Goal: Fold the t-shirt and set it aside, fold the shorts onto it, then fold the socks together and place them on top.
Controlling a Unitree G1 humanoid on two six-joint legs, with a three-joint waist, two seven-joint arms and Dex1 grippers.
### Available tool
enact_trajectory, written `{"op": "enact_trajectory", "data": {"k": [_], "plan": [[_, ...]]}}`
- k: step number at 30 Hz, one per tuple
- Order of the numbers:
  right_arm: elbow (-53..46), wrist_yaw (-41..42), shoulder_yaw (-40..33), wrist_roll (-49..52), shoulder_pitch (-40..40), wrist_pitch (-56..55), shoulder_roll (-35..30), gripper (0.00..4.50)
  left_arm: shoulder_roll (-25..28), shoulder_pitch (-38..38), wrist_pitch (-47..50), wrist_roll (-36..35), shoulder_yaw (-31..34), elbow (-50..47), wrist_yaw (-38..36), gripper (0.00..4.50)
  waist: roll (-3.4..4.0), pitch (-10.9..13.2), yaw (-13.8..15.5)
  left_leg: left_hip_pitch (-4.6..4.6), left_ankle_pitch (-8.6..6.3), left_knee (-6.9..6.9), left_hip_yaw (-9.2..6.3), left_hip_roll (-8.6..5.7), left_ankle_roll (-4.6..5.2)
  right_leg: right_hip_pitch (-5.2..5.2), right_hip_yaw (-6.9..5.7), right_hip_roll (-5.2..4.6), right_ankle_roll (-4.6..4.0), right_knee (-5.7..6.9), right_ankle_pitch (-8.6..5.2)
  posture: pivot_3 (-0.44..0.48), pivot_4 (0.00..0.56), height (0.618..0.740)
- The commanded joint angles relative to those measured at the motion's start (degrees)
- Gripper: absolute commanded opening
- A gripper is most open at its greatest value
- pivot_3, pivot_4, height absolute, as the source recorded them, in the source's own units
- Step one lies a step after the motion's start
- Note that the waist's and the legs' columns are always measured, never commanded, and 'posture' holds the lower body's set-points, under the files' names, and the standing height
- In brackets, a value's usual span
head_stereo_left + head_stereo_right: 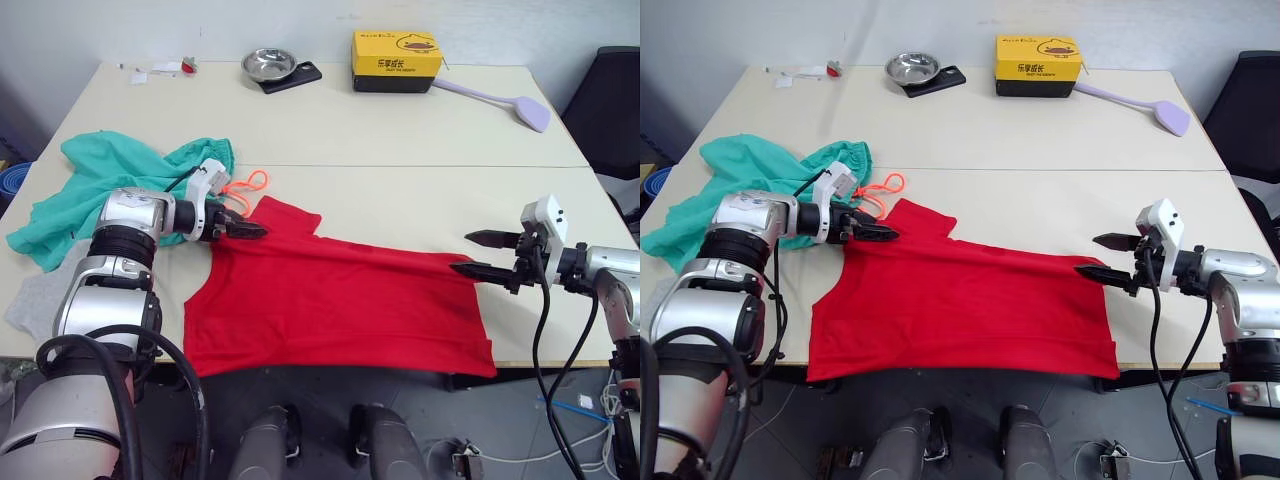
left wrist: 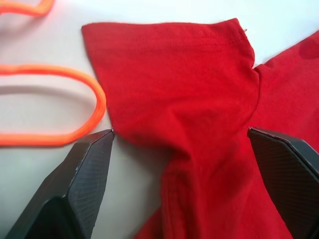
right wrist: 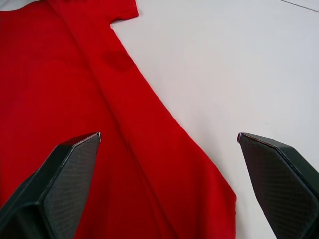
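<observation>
The red t-shirt (image 1: 340, 300) lies spread along the table's front edge, one long side slightly over the edge. My left gripper (image 1: 252, 230) is open at the shirt's left sleeve (image 2: 169, 74), and its fingers straddle the cloth where sleeve meets body. At the shirt's right edge (image 3: 164, 149) my right gripper (image 1: 460, 252) is open low over the cloth, holding nothing. The teal-green shorts (image 1: 100, 175) lie crumpled at the left, their orange drawstring (image 1: 250, 185) looping beside the sleeve. A light grey sock (image 1: 35, 300) lies at the table's left front corner, partly hidden behind my left arm.
At the back of the table are a yellow box (image 1: 396, 60), a metal bowl (image 1: 268, 65) on a black slab, a lilac long-handled tool (image 1: 520, 108) and small scraps (image 1: 165, 70). A black chair (image 1: 610, 100) stands beyond the right edge.
</observation>
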Motion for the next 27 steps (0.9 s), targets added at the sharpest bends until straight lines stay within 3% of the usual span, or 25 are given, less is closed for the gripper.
{"op": "enact_trajectory", "data": {"k": [1,9,17,20,27], "plan": [[-2.8,-0.6,-2.6,1.6,1.5,0.5,-0.2,4.48,0.2,-1.5,4.2,-0.6,1.4,0.7,0.4,4.50,0.00,0.0,0.0,0.00,0.00,0.00,0.00,0.00,0.00,0.00,0.00,0.00,0.00,0.00,0.00,0.000,0.150,0.740],[-4.5,-1.9,-3.0,2.5,3.0,1.1,0.2,4.48,-6.6,-3.9,2.8,-3.4,6.8,4.3,7.3,4.50,-0.01,0.0,0.8,0.00,-0.02,0.12,-0.02,-0.02,0.04,0.04,0.17,-0.07,0.00,0.02,0.00,0.000,0.150,0.740],[-6.5,-2.8,-4.2,3.7,4.9,1.9,-0.2,4.48,-10.1,-5.9,-0.6,-4.3,10.8,9.0,11.7,4.50,-0.01,0.0,1.6,0.00,-0.04,0.18,-0.02,-0.03,0.06,0.05,0.16,-0.11,0.00,-0.01,0.00,0.000,0.150,0.740],[-7.8,-3.3,-5.3,4.2,6.2,2.1,0.0,4.50,-10.8,-5.6,-2.1,-5.1,12.2,9.4,12.1,3.89,-0.02,0.0,1.5,0.00,-0.04,0.20,-0.02,-0.05,0.07,0.05,0.16,-0.12,0.00,-0.01,0.00,0.000,0.150,0.740],[-10.7,-4.7,-7.2,5.2,9.5,0.9,0.6,4.50,-10.1,-3.4,-4.4,-7.2,15.6,8.3,11.1,1.69,-0.02,0.0,1.4,0.00,-0.05,0.14,-0.01,-0.04,0.05,0.04,0.16,-0.07,0.00,0.01,0.00,0.000,0.150,0.740]]}}
